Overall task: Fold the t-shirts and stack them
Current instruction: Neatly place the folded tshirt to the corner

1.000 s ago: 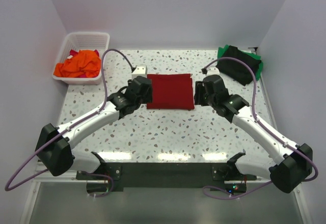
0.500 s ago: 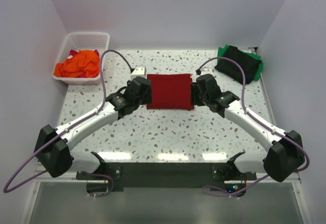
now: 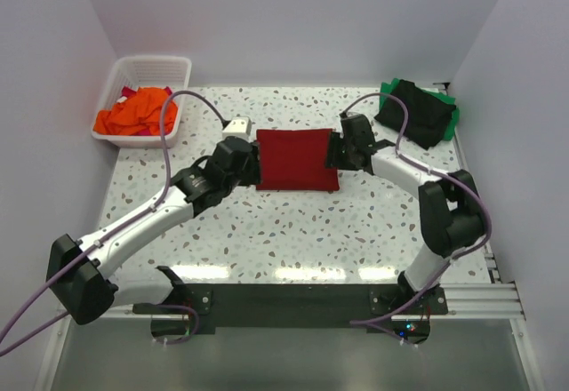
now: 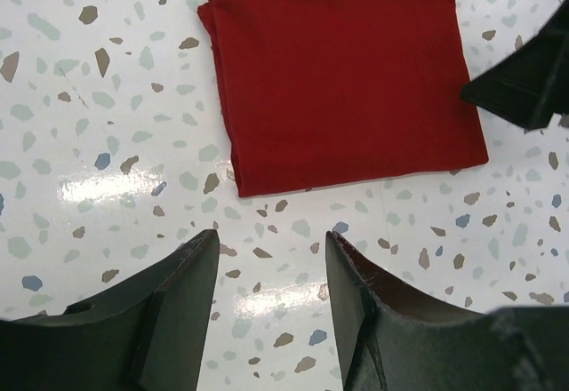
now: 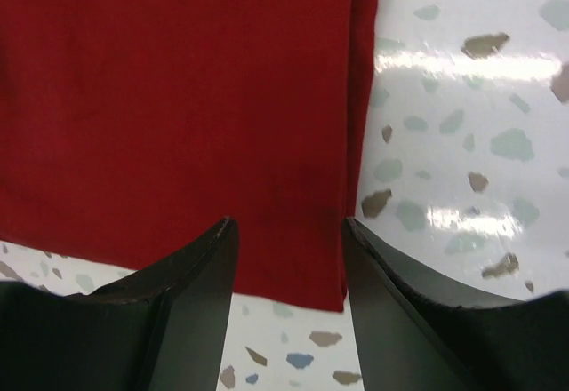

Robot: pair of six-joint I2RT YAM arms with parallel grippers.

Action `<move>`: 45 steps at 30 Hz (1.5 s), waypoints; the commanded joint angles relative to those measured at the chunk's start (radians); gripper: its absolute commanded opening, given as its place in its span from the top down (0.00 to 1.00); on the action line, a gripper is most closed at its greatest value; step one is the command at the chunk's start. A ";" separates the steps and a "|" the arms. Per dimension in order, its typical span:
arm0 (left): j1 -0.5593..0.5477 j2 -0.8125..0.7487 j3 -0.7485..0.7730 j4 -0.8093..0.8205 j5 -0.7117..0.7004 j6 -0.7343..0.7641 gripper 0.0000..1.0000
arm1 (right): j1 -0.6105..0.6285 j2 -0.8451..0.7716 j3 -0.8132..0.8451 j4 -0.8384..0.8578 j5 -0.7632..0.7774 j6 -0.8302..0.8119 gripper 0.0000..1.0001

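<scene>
Dark red t-shirt (image 3: 296, 160) lies folded in a flat rectangle, probably ready for stacking. The left gripper (image 4: 271, 249) stands just beside its left edge, fingers apart and empty. The right gripper (image 5: 289, 231) hangs over its right edge, fingers apart too; whether they touch cloth I cannot tell. The black and green t-shirts (image 3: 418, 111) lie beyond its right side, likely the stack.

Left gripper (image 4: 271, 249), right gripper (image 5: 289, 227) flanking t-shirt (image 4: 342, 71)

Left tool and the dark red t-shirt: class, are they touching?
Apart. Left wrist view shows bare table between the left tool and the dark red t-shirt.
</scene>
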 commanded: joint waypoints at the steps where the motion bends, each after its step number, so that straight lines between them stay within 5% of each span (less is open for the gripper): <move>1: -0.004 0.010 0.014 0.021 0.026 0.064 0.44 | -0.071 0.073 0.108 0.088 -0.180 -0.024 0.46; 9: 0.001 0.105 0.074 0.099 0.055 0.077 0.44 | -0.252 0.229 0.242 0.072 -0.432 -0.117 0.48; 20: 0.019 0.249 0.182 0.149 0.077 0.120 0.44 | -0.288 0.352 0.307 0.000 -0.680 -0.238 0.49; 45: 0.073 0.266 0.172 0.209 0.115 0.157 0.43 | -0.311 0.490 0.348 -0.049 -0.809 -0.295 0.42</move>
